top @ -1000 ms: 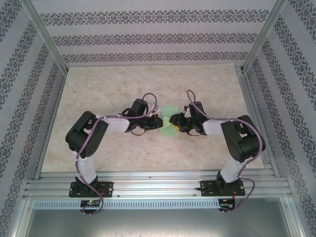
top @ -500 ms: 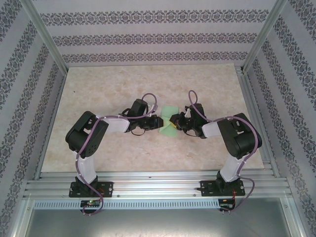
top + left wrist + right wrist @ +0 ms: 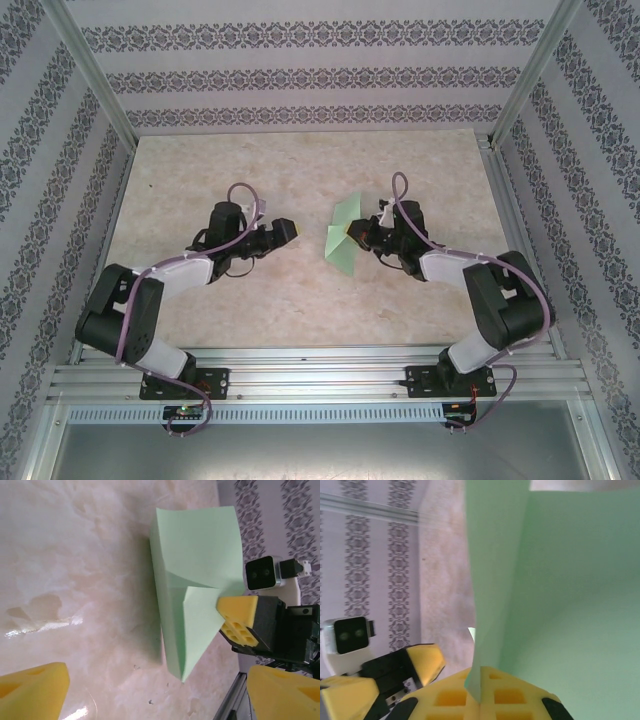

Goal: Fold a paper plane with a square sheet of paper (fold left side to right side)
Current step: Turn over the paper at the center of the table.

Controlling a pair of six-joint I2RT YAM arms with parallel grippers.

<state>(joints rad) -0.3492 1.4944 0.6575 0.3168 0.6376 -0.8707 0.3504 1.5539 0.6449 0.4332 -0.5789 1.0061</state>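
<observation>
Paper plane (image 3: 343,240), half-folded in pale green, hangs just right of the counter's (image 3: 200,160) centre. Its left edge is held up off the marble and its right flap is tipped upward. The right end effector (image 3: 360,233) is closed on that flap's edge; its wrist view shows the yellow pads (image 3: 455,697) pinching the sheet (image 3: 560,580). The left end effector (image 3: 283,229) gapes wide and empty left of the counter's centre, clear of the paper (image 3: 195,575).

Risks, as I judge them: with one small pinch and nothing steadying the left edge, the paper may swing or twist, so the fold lands crooked. A hard pull could tear the thin flap or slip it free, and the creases could spring open.
</observation>
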